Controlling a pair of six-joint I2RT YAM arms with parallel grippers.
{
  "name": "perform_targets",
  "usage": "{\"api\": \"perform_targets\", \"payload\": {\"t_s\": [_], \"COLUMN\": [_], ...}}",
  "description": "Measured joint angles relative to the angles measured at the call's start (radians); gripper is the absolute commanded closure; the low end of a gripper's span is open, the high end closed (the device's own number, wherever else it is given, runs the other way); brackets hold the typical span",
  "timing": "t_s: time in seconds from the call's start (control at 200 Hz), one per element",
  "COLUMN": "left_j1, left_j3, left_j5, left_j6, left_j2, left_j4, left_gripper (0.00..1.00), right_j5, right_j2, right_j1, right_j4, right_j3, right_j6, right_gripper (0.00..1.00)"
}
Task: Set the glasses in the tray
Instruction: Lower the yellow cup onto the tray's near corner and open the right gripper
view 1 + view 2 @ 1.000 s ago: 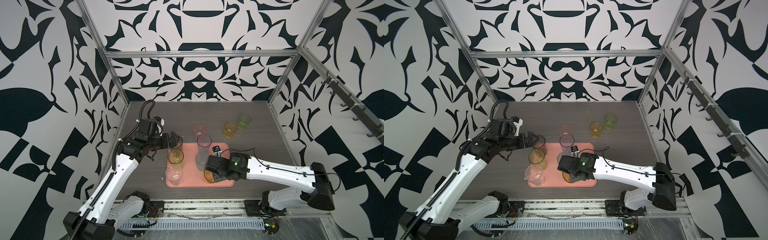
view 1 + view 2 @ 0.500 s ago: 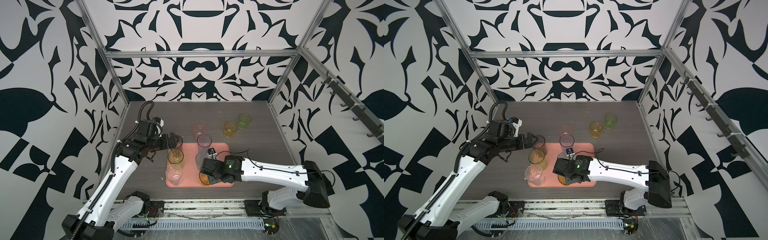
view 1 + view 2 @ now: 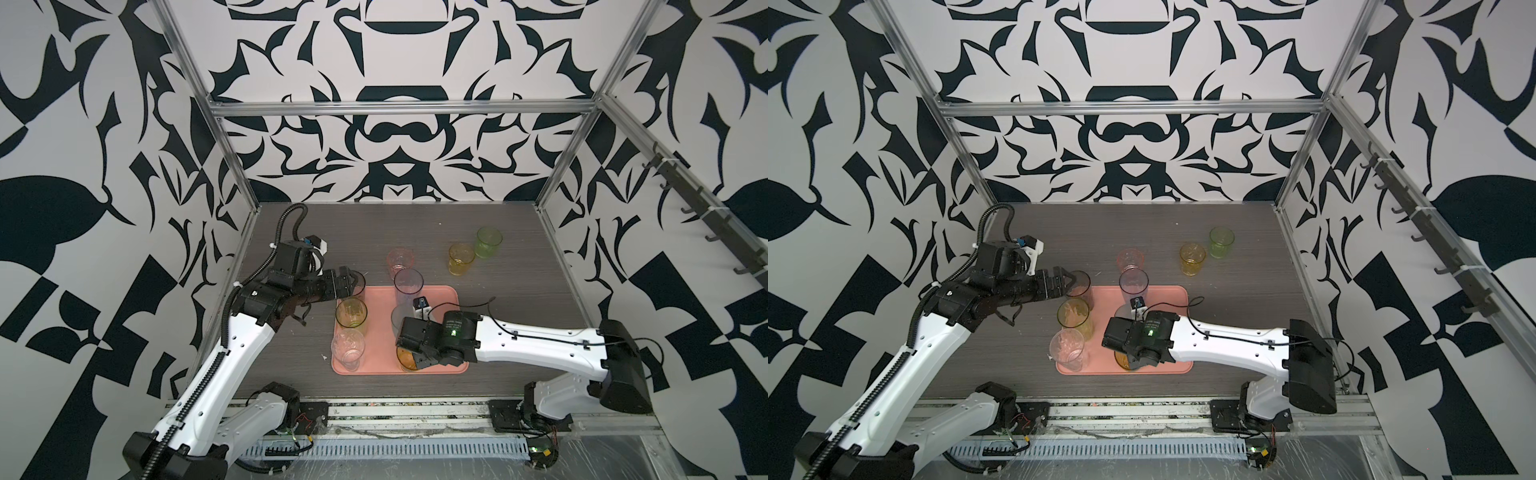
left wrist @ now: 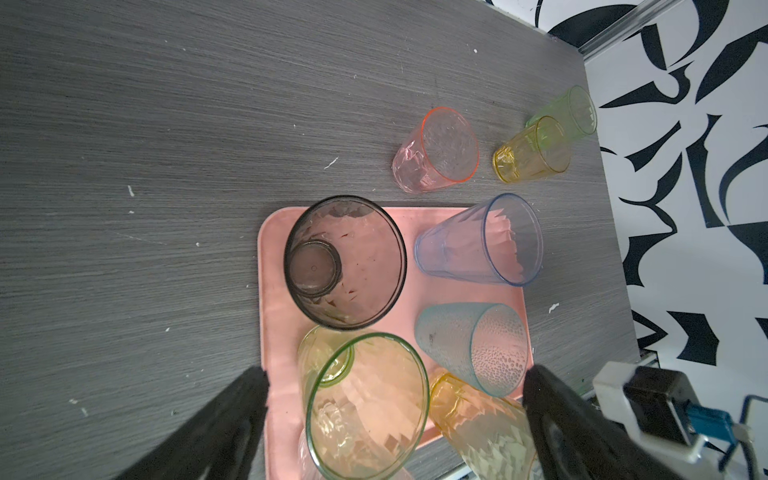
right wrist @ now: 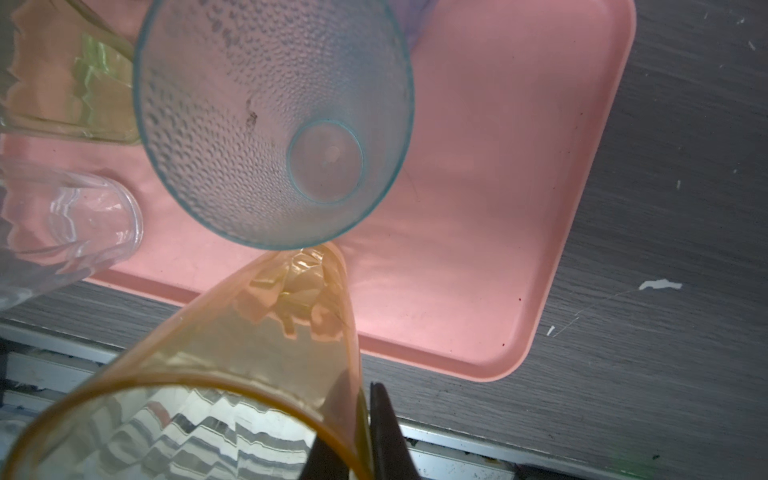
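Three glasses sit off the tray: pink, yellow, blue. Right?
No: the third is the green glass, not blue. The blue glass stands in the tray. The pink glass and yellow glass are off it. The left wrist view shows it.

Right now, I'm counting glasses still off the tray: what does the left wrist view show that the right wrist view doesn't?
Left wrist only: the pink glass, small amber glass and light green glass on the table, off the tray, plus the smoky grey glass on it. Right wrist only: a finger of the right end effector at the rim of the tall amber glass. Both: the tray, teal dimpled glass, tall amber glass and yellow-green glass.
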Motion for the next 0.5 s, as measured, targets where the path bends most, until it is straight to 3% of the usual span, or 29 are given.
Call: {"api": "perform_targets", "payload": {"t_s": [0.5], "left_j1": [0.000], "left_j3": [-0.002], "left_j5": [-0.012], "left_j6": [0.000], "left_j2": [-0.014], "left_j4": [-0.004], "left_gripper": [0.01], "right_j5": [0.000], "right_j2": [0.003], "right_j1": [0.000], "right_j4": [0.008], "right_j3": [0.014], "right_j6": [0.000], "right_gripper": [0.69]}}
